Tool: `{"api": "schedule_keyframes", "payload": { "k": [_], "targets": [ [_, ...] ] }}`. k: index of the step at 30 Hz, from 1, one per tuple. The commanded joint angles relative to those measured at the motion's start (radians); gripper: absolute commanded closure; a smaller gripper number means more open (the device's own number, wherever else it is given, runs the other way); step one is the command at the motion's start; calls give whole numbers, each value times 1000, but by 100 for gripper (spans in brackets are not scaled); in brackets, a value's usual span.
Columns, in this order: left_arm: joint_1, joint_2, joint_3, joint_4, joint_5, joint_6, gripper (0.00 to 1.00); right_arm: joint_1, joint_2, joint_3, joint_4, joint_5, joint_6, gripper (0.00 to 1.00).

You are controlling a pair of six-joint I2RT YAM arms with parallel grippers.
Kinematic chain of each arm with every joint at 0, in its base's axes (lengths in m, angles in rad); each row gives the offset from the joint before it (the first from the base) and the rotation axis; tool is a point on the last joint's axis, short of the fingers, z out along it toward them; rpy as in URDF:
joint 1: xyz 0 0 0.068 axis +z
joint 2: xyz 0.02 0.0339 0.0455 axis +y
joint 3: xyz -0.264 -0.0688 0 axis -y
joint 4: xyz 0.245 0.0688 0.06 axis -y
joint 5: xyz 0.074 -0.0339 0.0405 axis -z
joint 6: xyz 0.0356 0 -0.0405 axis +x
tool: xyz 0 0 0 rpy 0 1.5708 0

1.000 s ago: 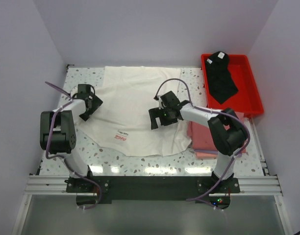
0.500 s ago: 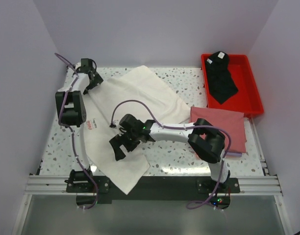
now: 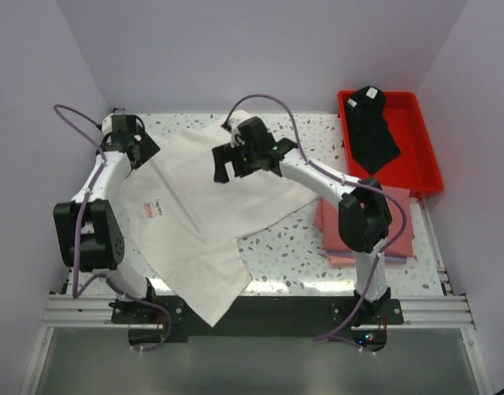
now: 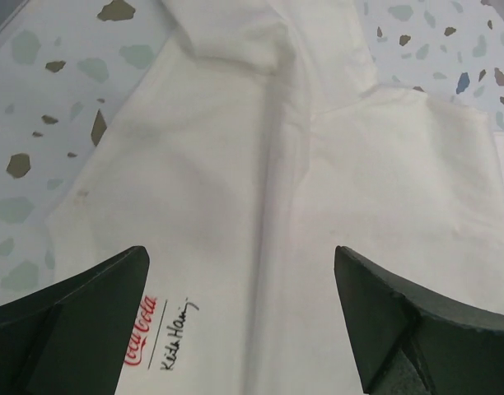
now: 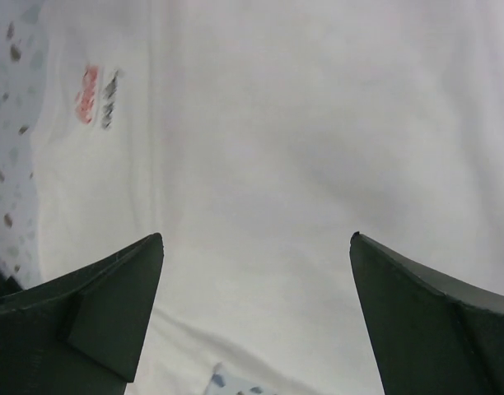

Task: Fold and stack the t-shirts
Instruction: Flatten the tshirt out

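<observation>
While both arms hang over it, the white t-shirt point(image 3: 204, 210) lies spread askew on the bench point(image 3: 310, 247), its near corner drooping past the bench's front edge. The left arm point(image 3: 104, 177) reaches to the shirt's far-left corner, where the left arm's fingers point(image 4: 79, 313) are spread wide and grasp nothing, with a small red Coca-Cola print point(image 4: 142, 331) on the cloth beside one of them. The right arm point(image 3: 310, 173) stretches over the shirt's far middle, and the right arm's fingers point(image 5: 104, 313) are likewise released above bare white cloth. Just beside the shirt's right corner sit folded pink t-shirts point(image 3: 399, 220). Farther right of the shirt, a black t-shirt point(image 3: 371, 132) lies in a red tray point(image 3: 427, 160).
</observation>
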Motion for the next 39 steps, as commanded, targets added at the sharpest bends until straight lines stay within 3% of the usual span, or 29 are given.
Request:
{"api": "schedule_keyframes", "payload": {
  "k": [1, 6, 11, 17, 25, 33, 36, 39],
  "targets": [
    [7, -78, -172, 113, -4, -52, 0, -135, 114, 172, -43, 66, -62, 1],
    [8, -96, -265, 150, 36, -54, 0, -270, 319, 396, -136, 72, -63, 1],
    [7, 5, -234, 156, 59, -46, 0, -330, 361, 341, -94, 75, -81, 1],
    [25, 194, -124, 149, 28, -5, 0, -339, 304, 163, -82, 95, -85, 1],
    [91, 463, 132, 27, 50, 37, 0, -310, 58, -317, 57, -9, 63, 1],
    [94, 472, 254, 41, 131, 107, 0, -88, -217, -708, 111, 89, 236, 1],
    [94, 457, 254, 39, 160, 137, 0, -52, -295, -769, 134, 103, 285, 1],
    [94, 425, 231, 61, 198, 160, 0, -54, -322, -700, 89, 208, 235, 1]
  ]
}}
